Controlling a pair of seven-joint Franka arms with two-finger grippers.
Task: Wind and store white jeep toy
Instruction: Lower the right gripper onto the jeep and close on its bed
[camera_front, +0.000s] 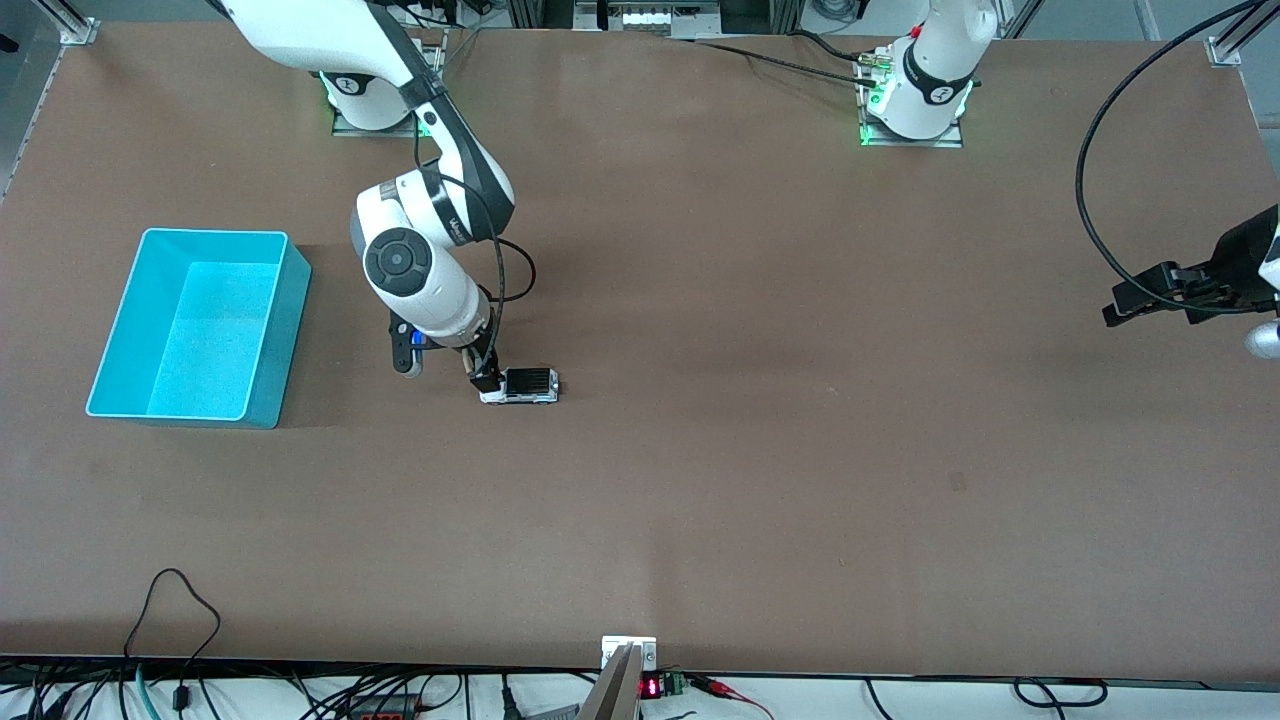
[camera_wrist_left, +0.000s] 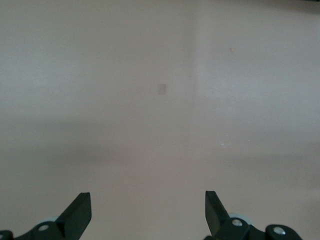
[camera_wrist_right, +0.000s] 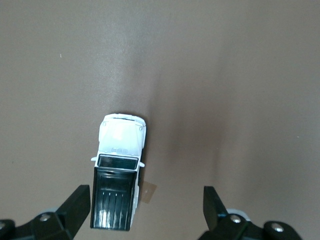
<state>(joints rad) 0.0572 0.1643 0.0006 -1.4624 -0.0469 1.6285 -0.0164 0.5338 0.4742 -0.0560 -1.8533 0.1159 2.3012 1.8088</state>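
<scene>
The white jeep toy (camera_front: 520, 385) stands on the brown table, a small white car with a black rear section. My right gripper (camera_front: 483, 372) hangs low over the jeep's end that faces the teal bin. In the right wrist view the right gripper (camera_wrist_right: 147, 197) is open and the jeep (camera_wrist_right: 119, 170) has its black rear between the fingertips, close beside one finger (camera_wrist_right: 77, 205), apart from the other. My left gripper (camera_front: 1125, 303) waits in the air over the left arm's end of the table. In its own view the left gripper (camera_wrist_left: 148, 202) is open over bare tabletop.
A teal bin (camera_front: 285, 330) with nothing in it stands toward the right arm's end of the table, well apart from the jeep. A black cable (camera_front: 1090, 200) loops above the left arm's end. Cables and a small box (camera_front: 630, 650) line the table edge nearest the front camera.
</scene>
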